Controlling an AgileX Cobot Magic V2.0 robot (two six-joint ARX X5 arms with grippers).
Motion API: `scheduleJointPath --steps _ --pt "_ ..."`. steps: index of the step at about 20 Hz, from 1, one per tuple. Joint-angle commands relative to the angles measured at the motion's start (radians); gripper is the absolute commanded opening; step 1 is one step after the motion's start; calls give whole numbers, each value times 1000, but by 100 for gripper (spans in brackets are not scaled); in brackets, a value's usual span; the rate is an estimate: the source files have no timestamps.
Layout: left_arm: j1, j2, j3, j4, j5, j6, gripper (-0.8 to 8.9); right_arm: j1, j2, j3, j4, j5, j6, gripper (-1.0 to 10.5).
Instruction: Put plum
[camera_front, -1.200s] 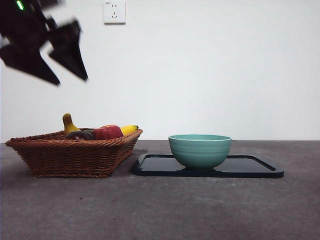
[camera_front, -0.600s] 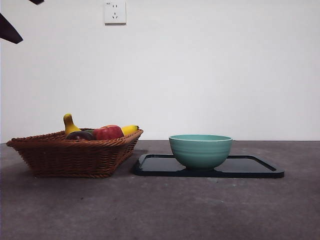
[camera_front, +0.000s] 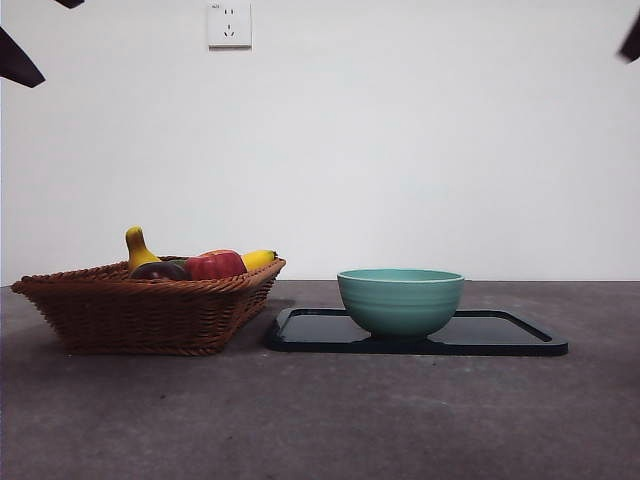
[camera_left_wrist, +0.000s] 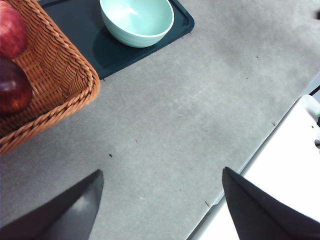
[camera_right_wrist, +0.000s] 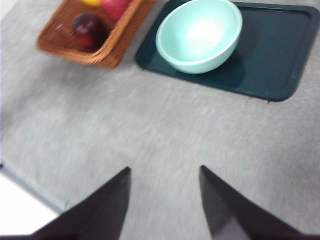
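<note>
The plum (camera_front: 158, 270) lies in the wicker basket (camera_front: 150, 318) at the left of the table, dark maroon, beside a red apple (camera_front: 215, 265) and a yellow banana (camera_front: 140, 248). The left wrist view shows the plum (camera_left_wrist: 12, 87) at the basket's near corner. My left gripper (camera_left_wrist: 162, 171) hangs open over bare table, well away from the plum and holding nothing. High above the table, my right gripper (camera_right_wrist: 164, 168) is also open and holds nothing. From there the plum (camera_right_wrist: 89, 27) shows far off in the basket (camera_right_wrist: 112, 50).
A teal bowl (camera_front: 400, 300) stands on a black tray (camera_front: 505, 338) right of the basket. The table's edge and a white surface (camera_left_wrist: 295, 165) lie near the left gripper. Black arm tips show at the top left corner (camera_front: 15, 60) and the top right corner (camera_front: 631, 42).
The arm that hung above the basket has drawn up and away to the top left corner. A black tip has come in at the top right corner. The fruit has not moved.
</note>
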Motion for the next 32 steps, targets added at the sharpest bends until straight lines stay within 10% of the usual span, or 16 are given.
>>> scheduleJointPath --steps 1,14,22,32 --pt "-3 7 13 14 7 13 374 -5 145 71 68 4 30 239" --pt "-3 7 13 15 7 12 374 -92 959 594 109 41 -121 275" --pt "-3 7 13 15 7 12 374 -91 1168 602 198 56 -125 271" --pt "-3 7 13 14 7 12 374 -87 1215 602 248 64 -125 8"
